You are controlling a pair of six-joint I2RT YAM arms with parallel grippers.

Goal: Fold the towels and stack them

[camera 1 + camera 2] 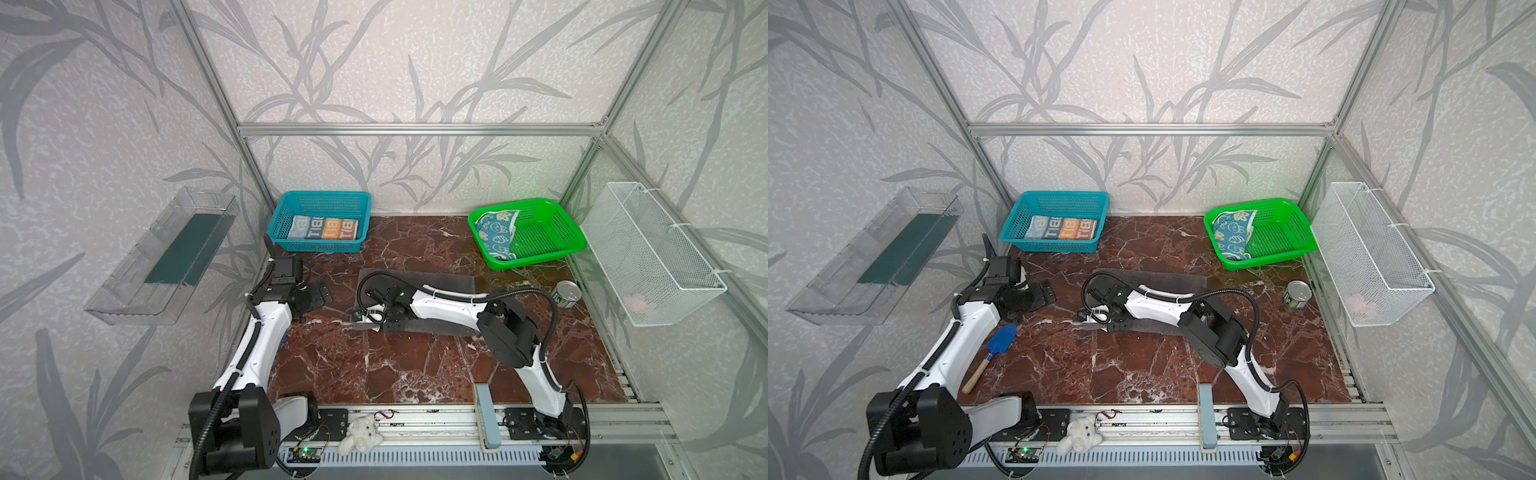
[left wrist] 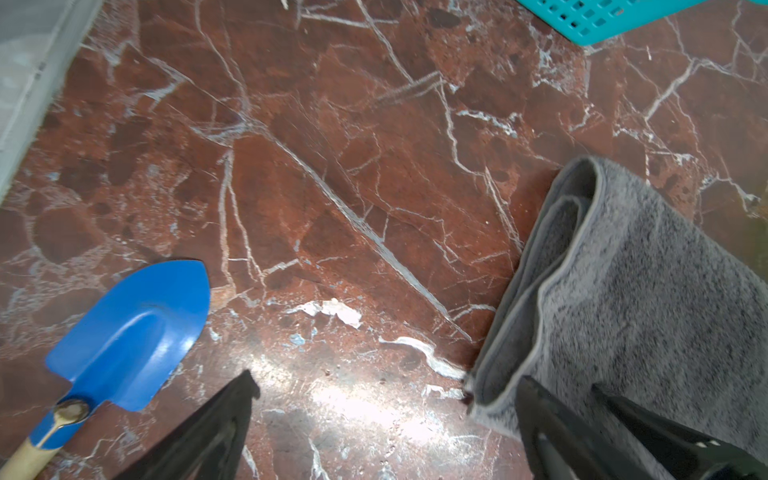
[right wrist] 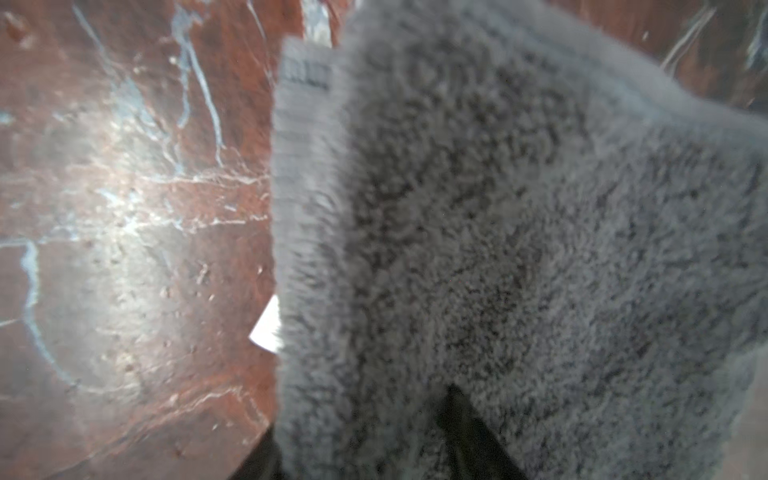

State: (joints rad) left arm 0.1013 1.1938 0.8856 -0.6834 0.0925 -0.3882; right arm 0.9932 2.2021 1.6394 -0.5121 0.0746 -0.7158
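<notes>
Both top views are showing the dark grey towel [image 1: 453, 282] lying folded as a long strip across the middle of the marble table [image 1: 374, 374], with the right arm stretching over it and hiding most of its surface; the right gripper [image 1: 369, 322] is sitting at the strip's near left corner, and in the right wrist view it is closing over that corner, blurred grey pile lying between its fingers beside a white label; the left gripper [image 1: 321, 294] is hovering near the towel's left end, jaws spread wide and grasping nothing; a blue trowel [image 1: 1000, 338] is lying beside the left arm; the lettered towel [image 1: 324, 228] is resting folded in the teal basket [image 1: 320, 199] at the far left; the bunny towel [image 1: 496, 232] is slumping crumpled against the left wall of the green basket [image 1: 552, 208] at the far right; a tin can [image 1: 567, 293] is standing right of the grey towel; a white plush toy [image 1: 361, 434] is lying on the front rail.
</notes>
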